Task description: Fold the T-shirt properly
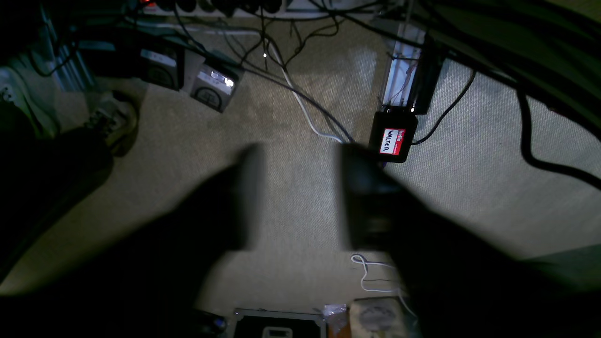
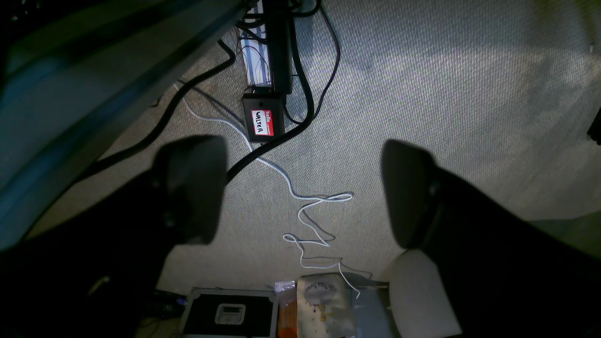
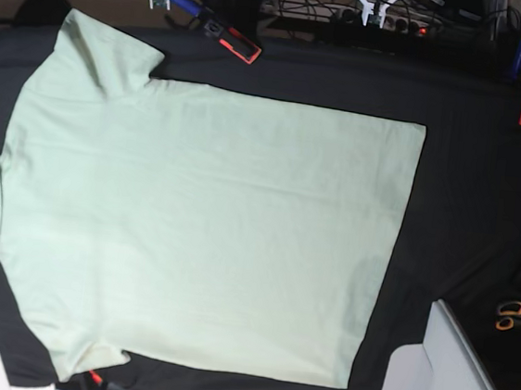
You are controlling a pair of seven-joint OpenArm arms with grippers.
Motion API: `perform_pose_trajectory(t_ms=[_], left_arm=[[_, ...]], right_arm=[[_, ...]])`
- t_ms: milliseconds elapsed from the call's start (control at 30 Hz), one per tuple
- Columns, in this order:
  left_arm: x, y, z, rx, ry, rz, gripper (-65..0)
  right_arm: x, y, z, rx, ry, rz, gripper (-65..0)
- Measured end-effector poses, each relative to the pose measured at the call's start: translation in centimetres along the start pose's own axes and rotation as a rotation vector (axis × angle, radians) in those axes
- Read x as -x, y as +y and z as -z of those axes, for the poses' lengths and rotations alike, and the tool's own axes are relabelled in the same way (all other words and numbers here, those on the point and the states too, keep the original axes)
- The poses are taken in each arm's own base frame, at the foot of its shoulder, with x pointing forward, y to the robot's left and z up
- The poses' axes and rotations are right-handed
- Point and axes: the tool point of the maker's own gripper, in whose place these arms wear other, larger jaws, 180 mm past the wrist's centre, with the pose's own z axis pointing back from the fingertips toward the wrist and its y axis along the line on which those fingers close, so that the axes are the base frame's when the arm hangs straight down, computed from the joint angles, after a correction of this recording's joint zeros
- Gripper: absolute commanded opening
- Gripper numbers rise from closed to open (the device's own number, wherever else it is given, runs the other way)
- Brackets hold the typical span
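A: Base view first, from the near edge: what lies on the table?

B: On the black cloth table cover (image 3: 463, 216), the large pale mint-green short-sleeved T-shirt (image 3: 201, 226) is spread flat. Its collar end is at the picture's left, its straight hem at the right, one sleeve near the bottom edge and one near the top. Beside it at the right edge lie orange-handled scissors (image 3: 512, 315). At the far edge is a red clamp (image 3: 240, 45).

A: Are the arms near the shirt?

B: No gripper shows in this view. Both wrist cameras look down on beige carpet floor (image 1: 300, 197).

A: And the claws?

B: The left gripper (image 1: 298, 197) has its two dark fingers spread, with only carpet between them. The right gripper (image 2: 303, 188) is spread wider, also holding nothing. Beyond each one lies a small black box with a red and white name sticker (image 2: 263, 123), among black cables (image 2: 300, 89).
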Motion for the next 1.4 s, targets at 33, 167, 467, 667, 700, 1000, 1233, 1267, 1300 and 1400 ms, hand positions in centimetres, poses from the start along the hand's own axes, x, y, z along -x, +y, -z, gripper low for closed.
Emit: perform_pose_trajectory(t_ms=[33, 167, 467, 667, 700, 1000, 1233, 1267, 1300, 1400], left_arm=[[0.1, 0.0, 0.0, 0.000, 0.001, -0.001, -24.2], [0.6, 0.0, -0.1, -0.001, 0.009, -0.002, -29.6], [0.7, 0.1, -0.1, -0.001, 0.011, -0.001, -65.0], [1.0, 0.1, -0.1, -0.002, 0.010, 0.001, -65.0], [1.1, 0.1, -0.2, -0.002, 0.011, 0.005, -65.0], [1.3, 0.4, -0.5, -0.007, -0.019, 0.021, -65.0], [1.6, 0.5, -0.5, -0.007, -0.013, 0.025, -65.0], [1.6, 0.6, -0.5, -0.009, -0.013, 0.025, -65.0], [1.6, 0.8, -0.5, -0.013, -0.014, 0.026, -65.0], [2.2, 2.1, -0.8, -0.032, -0.018, 0.036, -65.0]], right_arm=[[0.0, 0.0, 0.0, 0.000, 0.000, 0.000, -14.5], [0.5, 0.1, 0.0, -0.002, 0.005, 0.000, -26.6], [0.9, 0.2, 0.0, -0.003, 0.011, -0.003, -60.8], [1.5, 0.2, -0.1, -0.002, 0.016, -0.002, -59.3], [1.9, 0.2, -0.1, -0.002, 0.024, -0.002, -59.3], [2.3, 0.2, -0.1, -0.003, 0.035, -0.002, -59.3], [2.3, 0.2, -0.1, -0.003, 0.035, -0.002, -59.3], [2.3, 0.2, -0.1, -0.003, 0.034, -0.002, -59.3], [2.3, 0.2, -0.1, -0.003, 0.034, -0.002, -59.5], [3.0, 0.1, -0.2, -0.002, 0.035, -0.002, -59.8]])
